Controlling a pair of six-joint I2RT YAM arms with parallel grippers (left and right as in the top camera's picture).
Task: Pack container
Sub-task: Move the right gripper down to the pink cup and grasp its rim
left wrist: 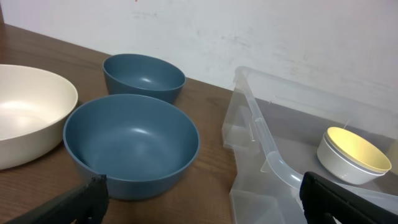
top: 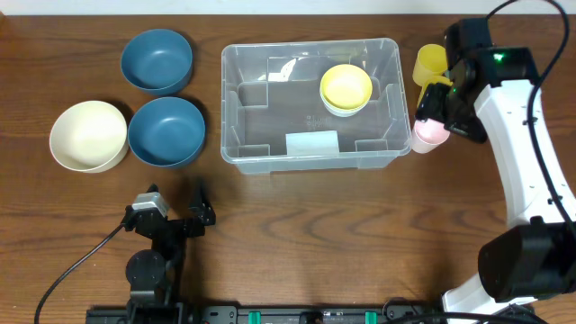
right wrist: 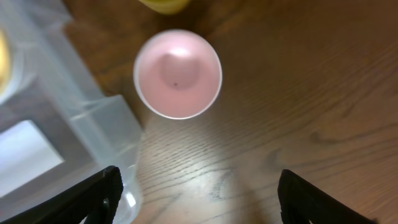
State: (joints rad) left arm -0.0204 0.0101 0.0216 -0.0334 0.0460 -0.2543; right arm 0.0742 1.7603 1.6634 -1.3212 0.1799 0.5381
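Wide open and empty, the right gripper [right wrist: 198, 196] hangs over the pink cup [right wrist: 178, 73] toward the table [top: 270, 234]'s right edge, likely aligning to grasp it (left gripper [left wrist: 205, 196] gapes empty too).

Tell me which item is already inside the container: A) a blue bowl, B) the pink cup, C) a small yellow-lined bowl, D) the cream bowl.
C: the yellow-lined bowl sits inside the container, toward its right end; the pink cup stands outside it.
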